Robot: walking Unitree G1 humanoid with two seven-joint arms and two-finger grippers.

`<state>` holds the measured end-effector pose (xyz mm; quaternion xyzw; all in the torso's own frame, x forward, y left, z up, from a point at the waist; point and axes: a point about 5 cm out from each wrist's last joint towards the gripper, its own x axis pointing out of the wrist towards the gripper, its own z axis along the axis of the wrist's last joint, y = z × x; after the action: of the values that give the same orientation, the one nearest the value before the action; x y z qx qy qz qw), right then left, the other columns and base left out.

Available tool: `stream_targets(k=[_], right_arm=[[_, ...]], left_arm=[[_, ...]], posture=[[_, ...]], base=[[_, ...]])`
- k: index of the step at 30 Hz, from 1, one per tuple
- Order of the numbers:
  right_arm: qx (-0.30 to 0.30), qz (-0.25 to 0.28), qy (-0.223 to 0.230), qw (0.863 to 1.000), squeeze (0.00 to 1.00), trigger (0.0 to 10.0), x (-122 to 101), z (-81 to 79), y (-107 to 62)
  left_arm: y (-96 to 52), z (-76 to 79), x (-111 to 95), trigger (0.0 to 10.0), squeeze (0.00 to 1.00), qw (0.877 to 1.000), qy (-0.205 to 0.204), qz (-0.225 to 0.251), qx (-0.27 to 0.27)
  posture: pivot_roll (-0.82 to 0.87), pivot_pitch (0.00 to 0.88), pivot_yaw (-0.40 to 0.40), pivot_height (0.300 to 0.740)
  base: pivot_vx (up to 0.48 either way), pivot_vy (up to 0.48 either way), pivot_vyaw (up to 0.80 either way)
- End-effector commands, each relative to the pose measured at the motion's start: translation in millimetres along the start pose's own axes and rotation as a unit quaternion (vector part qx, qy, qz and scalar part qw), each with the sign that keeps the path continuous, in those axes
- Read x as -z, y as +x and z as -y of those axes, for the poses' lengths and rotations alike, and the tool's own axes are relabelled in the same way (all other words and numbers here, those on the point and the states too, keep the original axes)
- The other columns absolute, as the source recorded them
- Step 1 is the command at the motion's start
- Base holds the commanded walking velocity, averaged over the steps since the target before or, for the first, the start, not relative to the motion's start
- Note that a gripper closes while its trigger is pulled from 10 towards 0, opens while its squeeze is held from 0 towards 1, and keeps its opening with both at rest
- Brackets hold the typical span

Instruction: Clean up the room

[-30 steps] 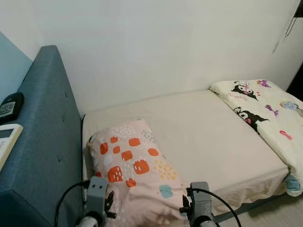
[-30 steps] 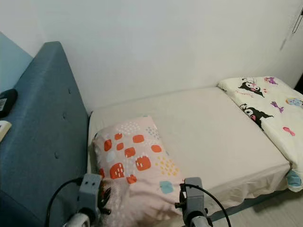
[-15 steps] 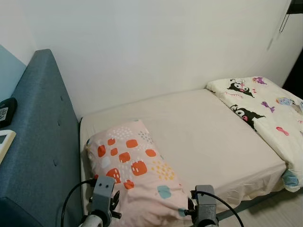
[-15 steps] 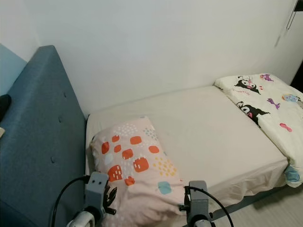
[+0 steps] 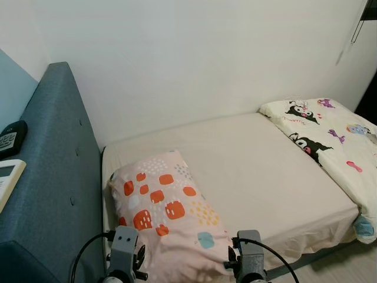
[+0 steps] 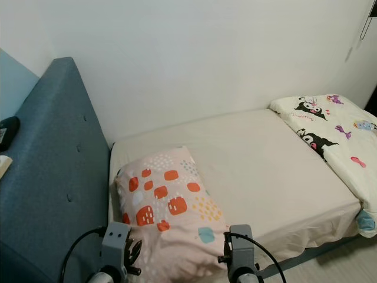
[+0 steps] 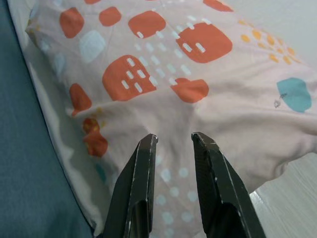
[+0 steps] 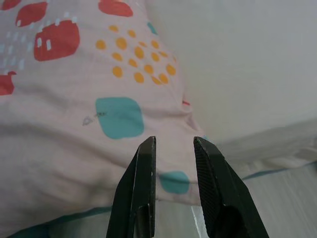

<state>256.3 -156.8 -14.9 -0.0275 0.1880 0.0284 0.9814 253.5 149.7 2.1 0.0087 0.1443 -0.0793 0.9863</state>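
Observation:
A pink pillow (image 5: pixel 168 206) with orange, yellow and teal patches lies at the head end of the bed (image 5: pixel 259 171), next to the blue headboard (image 5: pixel 53 177). My left gripper (image 7: pixel 172 139) hangs open just above the pillow's (image 7: pixel 158 74) near edge, nothing between its fingers. My right gripper (image 8: pixel 172 142) is open too, over the pillow's (image 8: pixel 74 99) near corner by the mattress edge. Both wrists (image 5: pixel 125 247) (image 5: pixel 250 256) stand low at the front of the bed. A cream cartoon-print blanket (image 5: pixel 330 138) lies bunched at the bed's foot end on the right.
The bed is pushed against a white wall (image 5: pixel 206 59). Two remote controls, one black (image 5: pixel 10 138) and one white (image 5: pixel 7 177), lie on top of the headboard. Pale floor (image 5: pixel 353 265) shows at the bed's near right corner.
The camera has shifted slightly, so the whole scene sits a little differently. Both arms are about where they were. The pillow and blanket lie as before.

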Motion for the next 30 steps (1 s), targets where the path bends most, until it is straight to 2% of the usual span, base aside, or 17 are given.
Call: stream_targets(k=[1, 7, 9, 30], right_arm=[[-0.006, -0.003, -0.004, 1.0, 0.0, 10.0, 2.2, -3.1, -0.4], [-0.003, -0.001, -0.003, 1.0, 0.0, 10.0, 1.5, -1.3, -0.5], [0.006, -0.001, 0.019, 1.0, 0.0, 10.0, 1.5, 1.2, -0.6], [0.008, -0.007, 0.021, 1.0, 0.0, 10.0, 2.2, 3.3, 0.6]], left_arm=[[-3.6, 0.6, 3.6, 10.0, 0.0, 1.0, 0.004, -0.006, 0.003], [-3.0, 1.6, 2.7, 10.0, 0.0, 1.0, 0.001, -0.005, 0.001], [-1.6, 1.4, 1.0, 10.0, 0.0, 1.0, -0.006, -0.006, -0.005], [0.9, -0.1, -0.2, 10.0, 0.0, 1.0, 0.013, -0.018, -0.004]], posture=[[0.03, 0.073, -0.028, 0.74], [0.03, 0.075, -0.029, 0.74], [0.03, 0.077, -0.031, 0.74], [0.03, 0.075, -0.026, 0.74]], base=[[0.0, -0.48, 0.8], [0.0, -0.476, 0.8], [0.0, 0.0, 0.0], [0.0, 0.0, 0.0]])
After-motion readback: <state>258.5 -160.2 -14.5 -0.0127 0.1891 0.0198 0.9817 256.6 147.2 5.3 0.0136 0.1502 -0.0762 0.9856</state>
